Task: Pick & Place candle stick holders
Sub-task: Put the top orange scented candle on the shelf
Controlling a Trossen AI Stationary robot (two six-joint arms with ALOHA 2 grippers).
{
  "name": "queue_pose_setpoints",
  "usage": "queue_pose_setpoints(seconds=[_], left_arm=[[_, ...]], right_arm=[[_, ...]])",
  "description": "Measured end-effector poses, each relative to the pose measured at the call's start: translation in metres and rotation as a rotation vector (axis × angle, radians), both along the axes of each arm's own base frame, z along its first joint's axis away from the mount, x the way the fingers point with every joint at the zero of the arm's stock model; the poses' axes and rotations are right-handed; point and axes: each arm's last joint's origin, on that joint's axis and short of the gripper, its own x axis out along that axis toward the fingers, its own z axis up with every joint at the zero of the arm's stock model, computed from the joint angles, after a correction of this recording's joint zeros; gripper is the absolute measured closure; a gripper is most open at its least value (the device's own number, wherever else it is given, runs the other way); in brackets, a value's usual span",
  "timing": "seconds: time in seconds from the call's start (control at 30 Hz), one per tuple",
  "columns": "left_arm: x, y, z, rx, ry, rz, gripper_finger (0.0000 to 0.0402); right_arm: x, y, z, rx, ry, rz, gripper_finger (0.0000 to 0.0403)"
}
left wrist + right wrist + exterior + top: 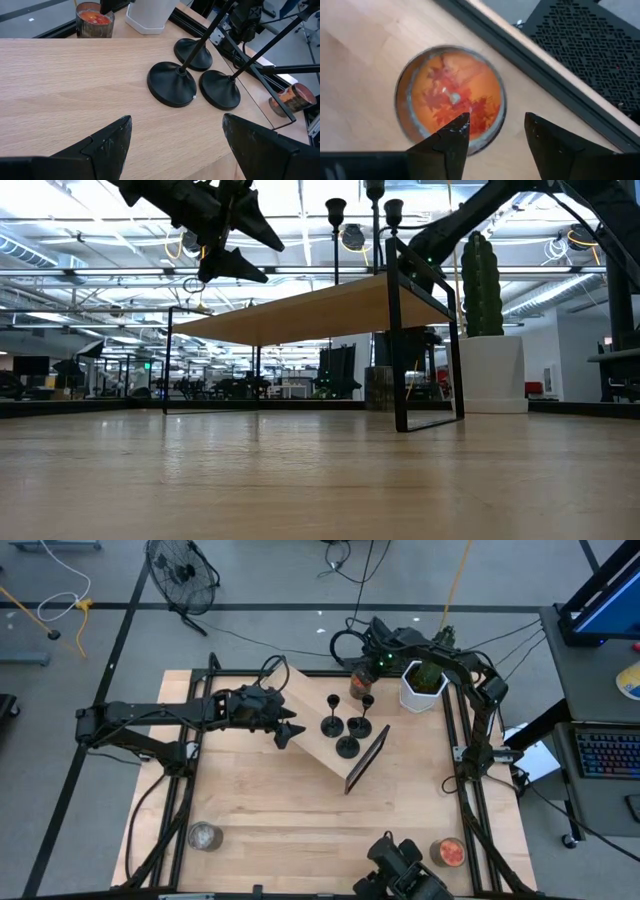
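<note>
A: Where are the holders (345, 725) located?

B: They are set on the raised shelf (310, 735) in the middle of the table (260, 820). Three black ones are seen from above, grouped near the shelf's end toward the right arm. In the left wrist view three round bases (172, 84) are shown close together, two of them touching or nearly so; the stems are seen rising out of frame.

A: Left gripper (288, 730)?

B: It is held above the shelf, just beside the holders, not touching them. The fingers (105, 142) are spread wide, nothing is gripped. In the low view it is seen hanging over the shelf's far end (235, 240).

A: Right gripper (362, 675)?

B: It is positioned at the table's far edge, next to the white pot (422, 687) with the cactus (481, 280). Its fingers (447, 137) are parted, and nothing is held. Directly below them a jar (451, 95) with orange filling is seen on the wood, by the black table frame.

A: Other items?

B: A second orange jar (450, 852) is placed at the table's near right corner, and a grey jar (204, 836) at the near left. A black frame (366, 762) is seen at the shelf's end, its legs standing on the table in the low view.
</note>
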Motion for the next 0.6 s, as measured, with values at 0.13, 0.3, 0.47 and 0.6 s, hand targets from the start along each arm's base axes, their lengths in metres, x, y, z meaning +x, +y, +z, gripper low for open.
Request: queue_pose_setpoints(seconds=[0.13, 0.3, 0.47, 0.6], left_arm=[[0.0, 0.0, 0.0, 0.0, 0.0, 0.0, 0.008], [0.0, 0.0, 0.0, 0.0, 0.0, 0.0, 0.008], [0.0, 0.0, 0.0, 0.0, 0.0, 0.0, 0.008], [0.0, 0.0, 0.0, 0.001, 0.0, 0.0, 0.008]], right_arm=[[-0.001, 0.001, -0.003, 0.003, 0.016, -0.025, 0.0235], [-0.001, 0.001, -0.008, 0.001, 0.004, -0.036, 0.0275], [-0.002, 0.003, -0.017, 0.0, -0.003, -0.035, 0.0334], [-0.002, 0.002, -0.019, -0.012, -0.006, -0.03, 0.0387]])
